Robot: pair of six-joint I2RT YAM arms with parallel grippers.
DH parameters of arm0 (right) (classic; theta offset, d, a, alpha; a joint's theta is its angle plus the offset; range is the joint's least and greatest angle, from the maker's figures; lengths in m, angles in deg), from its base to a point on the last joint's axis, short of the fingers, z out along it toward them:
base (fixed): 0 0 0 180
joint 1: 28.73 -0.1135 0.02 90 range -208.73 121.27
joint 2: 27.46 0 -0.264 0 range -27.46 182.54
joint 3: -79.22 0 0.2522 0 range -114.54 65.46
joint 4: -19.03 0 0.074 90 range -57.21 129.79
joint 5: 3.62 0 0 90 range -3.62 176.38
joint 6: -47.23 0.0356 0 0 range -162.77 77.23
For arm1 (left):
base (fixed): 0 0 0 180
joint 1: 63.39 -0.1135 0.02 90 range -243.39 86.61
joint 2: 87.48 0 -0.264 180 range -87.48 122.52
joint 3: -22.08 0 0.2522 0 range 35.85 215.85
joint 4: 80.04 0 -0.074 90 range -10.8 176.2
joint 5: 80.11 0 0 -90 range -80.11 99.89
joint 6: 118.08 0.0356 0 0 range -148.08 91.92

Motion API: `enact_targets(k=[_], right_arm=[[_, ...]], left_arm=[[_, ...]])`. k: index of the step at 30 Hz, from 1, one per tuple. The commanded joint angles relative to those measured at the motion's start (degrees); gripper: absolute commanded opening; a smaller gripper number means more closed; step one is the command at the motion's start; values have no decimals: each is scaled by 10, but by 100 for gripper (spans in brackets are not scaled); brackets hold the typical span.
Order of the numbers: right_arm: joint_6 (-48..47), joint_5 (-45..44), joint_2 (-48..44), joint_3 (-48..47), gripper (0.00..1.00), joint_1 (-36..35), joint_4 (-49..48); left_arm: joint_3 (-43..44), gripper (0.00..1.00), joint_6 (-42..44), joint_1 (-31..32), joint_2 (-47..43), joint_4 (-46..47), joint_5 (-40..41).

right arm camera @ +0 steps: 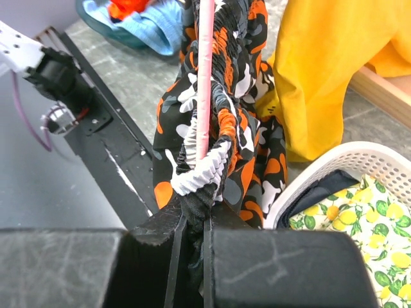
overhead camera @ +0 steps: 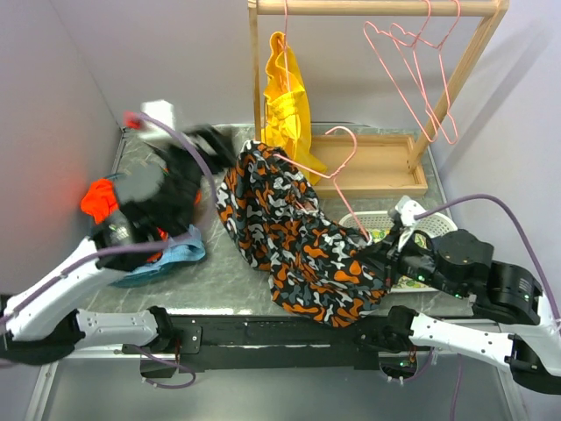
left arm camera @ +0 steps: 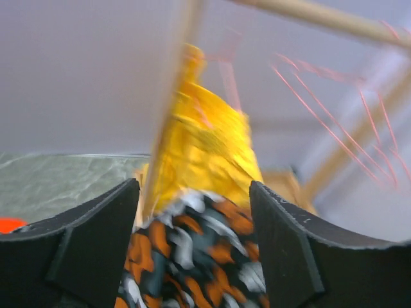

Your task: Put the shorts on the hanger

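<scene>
The shorts, black with orange, white and grey blotches, are held up in the air above the middle of the table. The pink wire hanger runs through them, its hook sticking out near the wooden rack. My right gripper is shut on the gathered waistband of the shorts, with the hanger wire running down into the band just above the jaws. My left gripper is blurred at the far left end of the shorts. Its jaws are wide open with the shorts between and just ahead of them.
A yellow garment hangs on the wooden rack, with spare pink hangers on its rail. A white basket holds lemon-print cloth at the right. An orange-red garment and a blue cloth lie at the left.
</scene>
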Motion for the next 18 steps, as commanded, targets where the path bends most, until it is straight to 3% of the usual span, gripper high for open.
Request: enact_targets(k=[1,5,10,18], right_arm=[[0,7,-21,-42,0,1,-14],[4,2,-45,-58,0,0,2],[4,26,-75,-86,0,1,8],[11,30,-96,-159,0,1,34]], left_arm=[[29,71,-149,-145,-10,-57,-54],[38,71,-233,-259,8,-96,-140],[28,69,-290,-352,56,-98,-289],[1,56,-304,-364,131,-70,-430]])
